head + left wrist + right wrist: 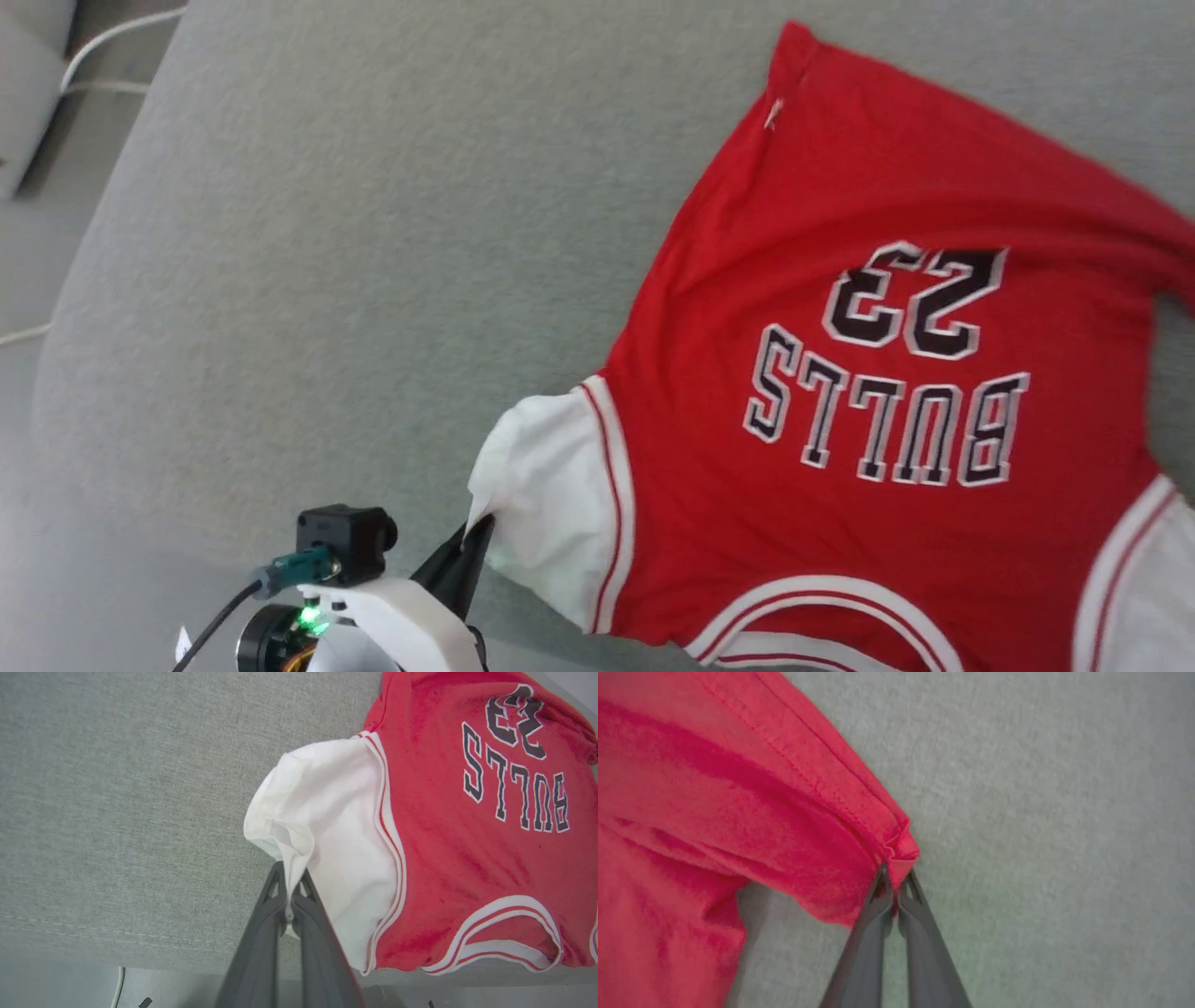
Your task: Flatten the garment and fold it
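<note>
Left gripper (478,537) is seen at the lower left of the head view, closed flat on the hem of the white sleeve (551,495). In the left wrist view a thin fold of that sleeve is pinched between the fingers (261,933), with the cloth bunched just above the tips. The garment (840,280) is laid on the grey fabric worktop (327,280), spread mostly flat, collar trim toward the robot and hem away. The "BULLS 23" lettering (887,411) faces up and reads upside down from the head. Slight wrinkles are seen along the far right side. Right gripper (896,886) is closed on a red hem corner (903,847), with the fabric gathered into a ridge running away from the tips. Farthest, at the upper left, a white cable (112,37) lies on the floor.
</note>
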